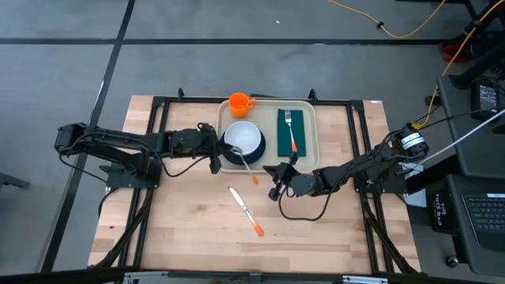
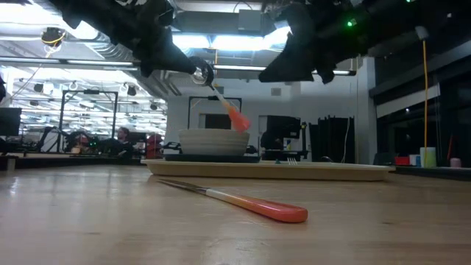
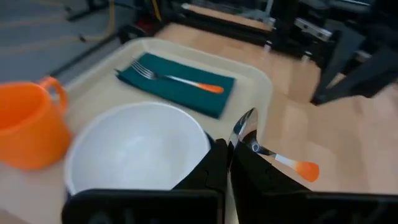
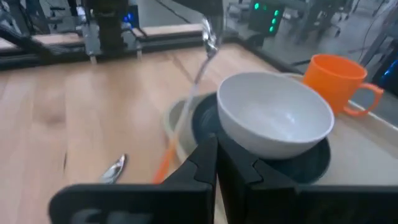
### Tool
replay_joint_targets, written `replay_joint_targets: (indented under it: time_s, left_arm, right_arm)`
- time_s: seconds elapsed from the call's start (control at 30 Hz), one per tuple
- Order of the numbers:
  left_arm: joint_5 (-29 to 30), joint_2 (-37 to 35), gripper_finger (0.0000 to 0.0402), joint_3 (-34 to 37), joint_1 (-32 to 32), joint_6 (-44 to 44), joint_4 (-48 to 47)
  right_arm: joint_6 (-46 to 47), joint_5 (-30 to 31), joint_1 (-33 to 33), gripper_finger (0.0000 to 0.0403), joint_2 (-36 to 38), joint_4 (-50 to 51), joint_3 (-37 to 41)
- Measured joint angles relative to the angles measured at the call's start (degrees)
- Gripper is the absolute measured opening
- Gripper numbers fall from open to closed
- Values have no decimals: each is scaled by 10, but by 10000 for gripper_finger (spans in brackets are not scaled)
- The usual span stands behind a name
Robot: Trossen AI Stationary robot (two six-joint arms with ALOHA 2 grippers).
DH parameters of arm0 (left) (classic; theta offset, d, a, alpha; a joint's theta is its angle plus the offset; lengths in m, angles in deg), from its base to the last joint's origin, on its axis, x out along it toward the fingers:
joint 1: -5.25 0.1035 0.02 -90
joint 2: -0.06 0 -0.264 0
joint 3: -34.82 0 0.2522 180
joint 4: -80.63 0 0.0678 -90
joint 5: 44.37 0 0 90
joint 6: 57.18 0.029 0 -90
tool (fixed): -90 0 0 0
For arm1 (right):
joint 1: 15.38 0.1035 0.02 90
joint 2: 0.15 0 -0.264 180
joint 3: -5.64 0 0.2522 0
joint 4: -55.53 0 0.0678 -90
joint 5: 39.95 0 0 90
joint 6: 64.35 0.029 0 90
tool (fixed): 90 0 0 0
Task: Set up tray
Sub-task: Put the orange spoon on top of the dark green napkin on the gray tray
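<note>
The beige tray [image 1: 269,118] lies at the table's far middle. On it stand an orange cup [image 1: 240,103], a white bowl [image 1: 243,138] on a dark plate [image 1: 233,163], and a green napkin [image 1: 290,136] with a fork [image 1: 290,125] on top. My left gripper [image 1: 222,155] hangs over the bowl's near-left side, shut on a metal spoon [image 2: 221,99] with an orange handle end. My right gripper [image 1: 276,183] hovers shut and empty off the tray's near edge. An orange-handled knife [image 1: 246,211] lies flat on the wood. My left gripper [image 3: 230,163] pinches the spoon between its two fingers by the edge of the spoon's bowl [image 3: 243,123]. The fingers come from the table's left. The spoon is lifted clear, its handle slanting down to the orange end [image 2: 238,118] above the tray's near edge.
Bare wood stretches along the near half of the table around the knife [image 2: 235,200]. Black frame rails run along both table sides [image 1: 150,142]. The room behind shows lights and equipment.
</note>
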Motion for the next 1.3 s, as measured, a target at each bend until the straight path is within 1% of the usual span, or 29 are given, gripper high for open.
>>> replay_joint_targets:
  time_s: [0.07, 0.2, 0.37, 0.47, 0.6, 0.7, 0.8, 0.87, 0.97, 1.03, 1.13, 1.3]
  left_arm:
    - [22, 0, 2, 0, 0, 9, 11]
    - [61, 0, 2, 0, 0, 37, 48]
    - [87, 0, 2, 0, 0, 75, 99]
    - [106, 0, 2, 0, 0, 87, 109]
    - [122, 0, 2, 0, 0, 98, 111]
    - [127, 0, 2, 0, 0, 105, 120]
    - [128, 0, 2, 0, 0, 119, 150]
    - [133, 0, 2, 0, 0, 134, 167]
    - [169, 0, 2, 0, 0, 155, 178]
    - [189, 0, 2, 0, 0, 160, 177]
    - [193, 1, 2, 0, 0, 169, 180]
    - [197, 1, 2, 0, 0, 183, 193]
  right_arm:
    - [-20, 0, -6, 16, 0, -19, -1]
    - [-61, 1, -15, 16, 0, -24, -18]
    - [-137, 1, -20, 19, 0, -24, -55]
    - [-190, 3, -20, 32, 0, -23, -75]
    - [-238, 48, -20, 65, 0, -24, -93]
    - [-240, 70, -22, 94, 0, -23, -101]
    - [-243, 81, -26, 118, -7, -22, -109]
    - [-266, 82, -28, 129, -19, -17, -118]
    - [-303, 101, -28, 137, -39, -18, -142]
    - [-329, 138, -28, 138, -55, -18, -162]
    - [-365, 183, -31, 139, -82, -18, -194]
    - [-385, 197, -46, 139, -134, -12, -245]
